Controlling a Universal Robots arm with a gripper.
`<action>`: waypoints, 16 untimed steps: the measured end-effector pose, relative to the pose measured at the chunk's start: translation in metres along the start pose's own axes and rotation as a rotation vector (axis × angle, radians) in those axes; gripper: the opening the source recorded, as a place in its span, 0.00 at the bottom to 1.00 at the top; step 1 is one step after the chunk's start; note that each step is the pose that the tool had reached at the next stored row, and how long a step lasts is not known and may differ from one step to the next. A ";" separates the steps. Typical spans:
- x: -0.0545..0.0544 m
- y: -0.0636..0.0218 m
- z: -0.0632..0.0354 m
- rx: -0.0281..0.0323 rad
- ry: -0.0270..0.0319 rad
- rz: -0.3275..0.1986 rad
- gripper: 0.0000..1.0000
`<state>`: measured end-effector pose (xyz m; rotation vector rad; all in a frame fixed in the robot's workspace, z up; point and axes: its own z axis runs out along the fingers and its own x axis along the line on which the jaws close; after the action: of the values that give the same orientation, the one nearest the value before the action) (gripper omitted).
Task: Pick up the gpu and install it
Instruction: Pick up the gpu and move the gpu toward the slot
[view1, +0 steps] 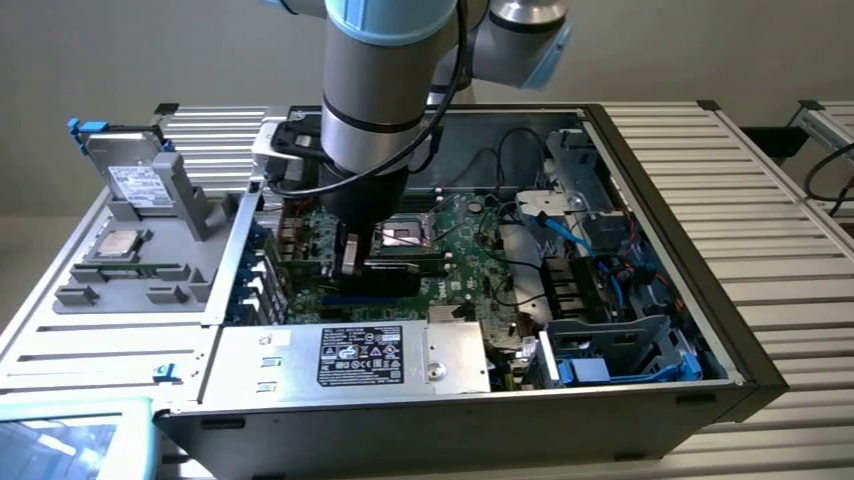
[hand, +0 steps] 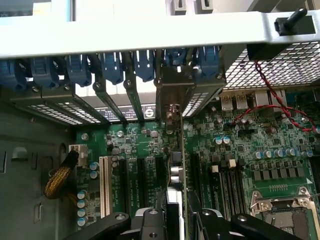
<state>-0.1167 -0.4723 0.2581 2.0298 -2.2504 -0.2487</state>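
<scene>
Wrist view: thin, flat green-and-black gpu (hand: 178, 167) gripped edge-on

The black metal gripper (hand: 179, 212) is clenched on the card. It holds it upright so that its edge lines up with a long black slot (hand: 161, 175) on the large green motherboard (hand: 235, 150). In the exterior view the gpu stands at six o'clock from the square metal processor socket (view1: 400, 236). I cannot tell whether it is seated.

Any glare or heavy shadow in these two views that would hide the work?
Exterior view: even light, though the arm shades the motherboard beneath it. Wrist view: the metal case rail glares almost white, the gpu gripped in the pincer is evenly lit, and the case panel beside the board is dim.
</scene>
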 end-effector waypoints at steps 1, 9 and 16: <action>0.000 0.0003 0.0000 -0.0001 -0.0003 0.002 0.28; 0.000 0.0032 0.0007 -0.0030 -0.0011 0.008 0.28; 0.002 0.0015 0.0003 -0.0136 -0.0020 0.008 0.28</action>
<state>-0.1185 -0.4744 0.2580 2.0140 -2.2516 -0.2647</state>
